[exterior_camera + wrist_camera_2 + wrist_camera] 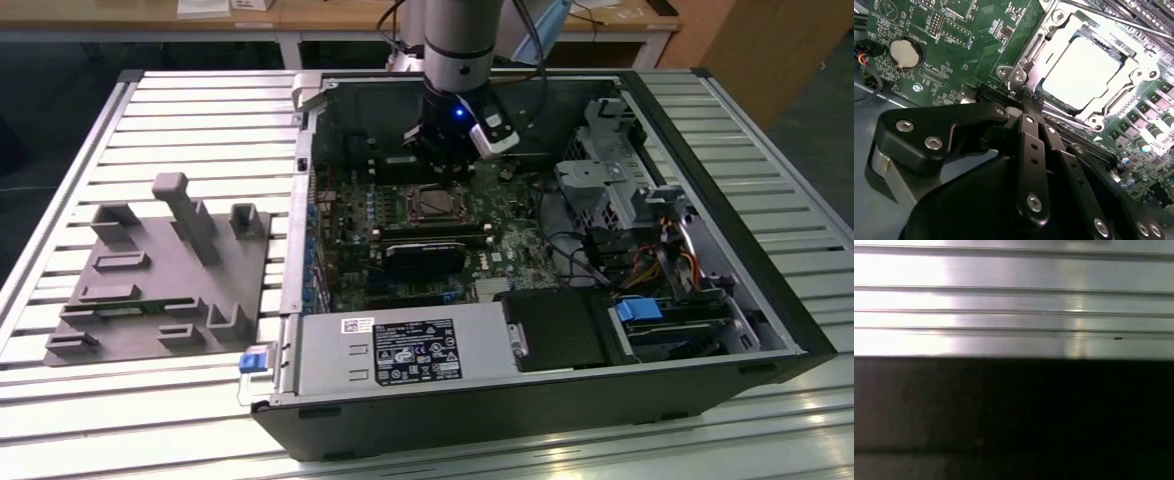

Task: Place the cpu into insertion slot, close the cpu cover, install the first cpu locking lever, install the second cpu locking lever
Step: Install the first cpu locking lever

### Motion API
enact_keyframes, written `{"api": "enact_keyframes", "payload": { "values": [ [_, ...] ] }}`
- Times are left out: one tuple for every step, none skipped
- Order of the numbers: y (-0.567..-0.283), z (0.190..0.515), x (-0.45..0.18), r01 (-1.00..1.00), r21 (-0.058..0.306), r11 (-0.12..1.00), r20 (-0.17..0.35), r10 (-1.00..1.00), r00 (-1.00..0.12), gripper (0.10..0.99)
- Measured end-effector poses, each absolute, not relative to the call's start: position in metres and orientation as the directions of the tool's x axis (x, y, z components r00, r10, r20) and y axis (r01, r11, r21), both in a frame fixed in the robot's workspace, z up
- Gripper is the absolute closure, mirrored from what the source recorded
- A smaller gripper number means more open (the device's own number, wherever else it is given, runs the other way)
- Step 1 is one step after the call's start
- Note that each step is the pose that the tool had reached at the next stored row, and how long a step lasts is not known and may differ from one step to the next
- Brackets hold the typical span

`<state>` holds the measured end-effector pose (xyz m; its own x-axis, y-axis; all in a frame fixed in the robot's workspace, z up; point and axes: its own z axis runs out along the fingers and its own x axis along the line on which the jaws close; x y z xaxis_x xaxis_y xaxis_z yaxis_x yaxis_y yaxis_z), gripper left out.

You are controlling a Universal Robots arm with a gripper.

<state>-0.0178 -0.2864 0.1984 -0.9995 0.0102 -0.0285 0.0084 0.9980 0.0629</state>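
The cpu (1081, 70) lies flat in the insertion slot (434, 203), its silver top bright in the second wrist view. The cpu cover (1046, 55) is down around it, and the chip shows through the cover's window. A thin lever rod (1114, 20) runs along one side of the socket. My gripper (1026, 100) is shut, fingertips together at the socket's corner by a hooked metal tab (1016, 79); nothing shows between the fingers. In the exterior view the gripper (441, 168) hangs just behind the socket inside the open computer case (747, 250).
A black heatsink block (427, 255) sits in front of the socket. The power supply (400, 350) is at the front, and the drive cage (601, 180) and cables (641, 260) are at the exterior view's right. A grey fixture plate (160, 270) lies on the slatted table. A coin battery (904, 52) is on the board.
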Motion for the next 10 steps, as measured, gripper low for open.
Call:
{"api": "enact_keyframes", "payload": {
  "values": [
    [-0.2864,0.1993,-0.0177,0.008,0.063,0.998,-0.029,0.01,-1.0,0.98],
    [-0.2864,0.2006,-0.0177,0.008,0.063,0.998,-0.029,0.01,-1.0,0.98],
    [-0.2863,0.2015,-0.0177,0.008,0.063,0.998,-0.029,0.01,-1.0,0.98],
    [-0.2863,0.2017,-0.0177,0.008,0.063,0.998,-0.029,0.01,-1.0,0.98],
    [-0.2863,0.2017,-0.0177,0.008,0.063,0.998,-0.029,0.01,-1.0,0.98],
    [-0.2863,0.2016,-0.0177,0.008,0.062,0.998,-0.029,0.01,-1.0,0.98],
    [-0.2863,0.2013,-0.0177,0.008,0.059,0.998,-0.029,0.01,-1.0,0.98],
    [-0.2863,0.201,-0.0178,0.008,0.055,0.998,-0.029,0.01,-1.0,0.98],
    [-0.2863,0.2004,-0.0178,0.008,0.051,0.999,-0.029,0.01,-1.0,0.98],
    [-0.2864,0.1999,-0.0178,0.008,0.047,0.999,-0.029,0.01,-1.0,0.98]
  ]
}}
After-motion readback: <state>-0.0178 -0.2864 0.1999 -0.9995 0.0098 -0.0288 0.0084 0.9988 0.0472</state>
